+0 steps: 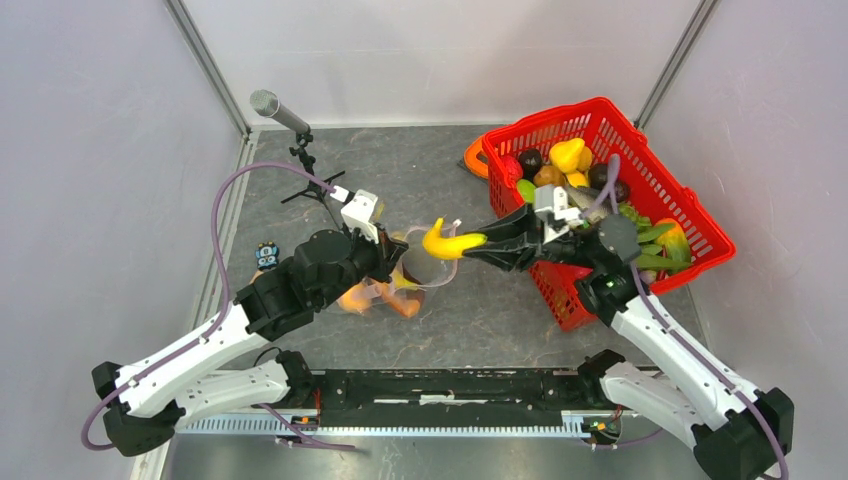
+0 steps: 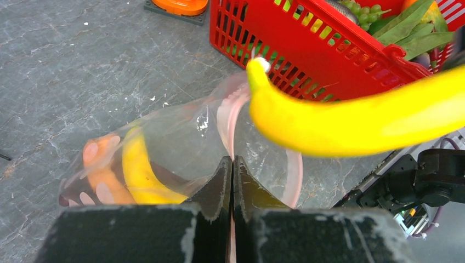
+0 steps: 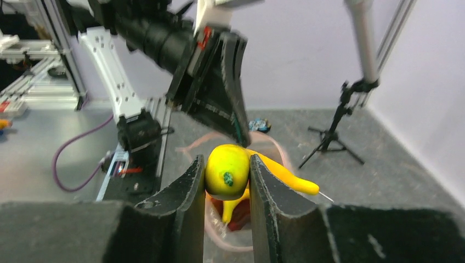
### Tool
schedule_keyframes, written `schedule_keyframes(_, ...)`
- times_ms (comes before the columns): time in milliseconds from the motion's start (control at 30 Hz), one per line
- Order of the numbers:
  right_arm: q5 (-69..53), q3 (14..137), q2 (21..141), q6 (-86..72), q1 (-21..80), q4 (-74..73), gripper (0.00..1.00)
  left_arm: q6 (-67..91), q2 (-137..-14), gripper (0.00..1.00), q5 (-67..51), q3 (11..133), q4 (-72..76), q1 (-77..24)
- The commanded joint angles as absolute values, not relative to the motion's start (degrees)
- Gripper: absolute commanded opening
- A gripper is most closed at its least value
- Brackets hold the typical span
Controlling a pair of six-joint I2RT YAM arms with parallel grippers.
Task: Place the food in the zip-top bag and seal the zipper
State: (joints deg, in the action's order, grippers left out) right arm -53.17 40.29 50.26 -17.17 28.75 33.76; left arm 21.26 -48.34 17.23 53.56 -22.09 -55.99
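We see bright, even light from above, soft faint shadows on the grey table (image 1: 480, 320), white shine on the clear bag (image 2: 183, 139), the banana (image 2: 356, 118) up close a bit fuzzy, the left arm (image 3: 159, 38) blurry in the right wrist view

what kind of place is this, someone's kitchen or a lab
Most likely a robot lab test cell, not a kitchen: two white arms are bolted at the edge of a grey table, plain pale walls on metal posts enclose it, and a microphone stands at the back.

Red basket (image 1: 565, 295), microphone (image 1: 278, 110), orange cone (image 1: 475, 158)
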Motion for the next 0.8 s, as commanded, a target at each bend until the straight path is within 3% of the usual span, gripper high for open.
schedule_keyframes(0, -49.99, 43.68, 50.43, -4.42, 32.99, 18.74, 0.00, 23.82, -47.06, 0.03, 17.08, 54.50, -19.21, -55.96)
schedule_keyframes(133, -51.22, 47.24, 51.61, -0.49, 35.74, 10.35, 0.00, 23.55, -45.91, 0.04, 18.27, 54.23, -19.34, -55.97)
schedule_keyframes(467, -46.63, 50.23, 45.70, -0.70, 37.88, 7.85, 0.00, 23.46, -47.11, 0.04, 17.87, 54.33, -19.86, -55.95)
schedule_keyframes(600, -50.54, 52.69, 45.97, -2.37, 37.84, 2.74, 0.00, 22.73, -46.85, 0.04, 18.30, 54.44, -19.04, -55.96)
schedule_keyframes(767, -52.96, 49.09, 47.28, -11.76, 38.37, 8.43, 0.00, 21.77, -47.44, 0.04, 18.04, 55.63, -18.28, -55.96)
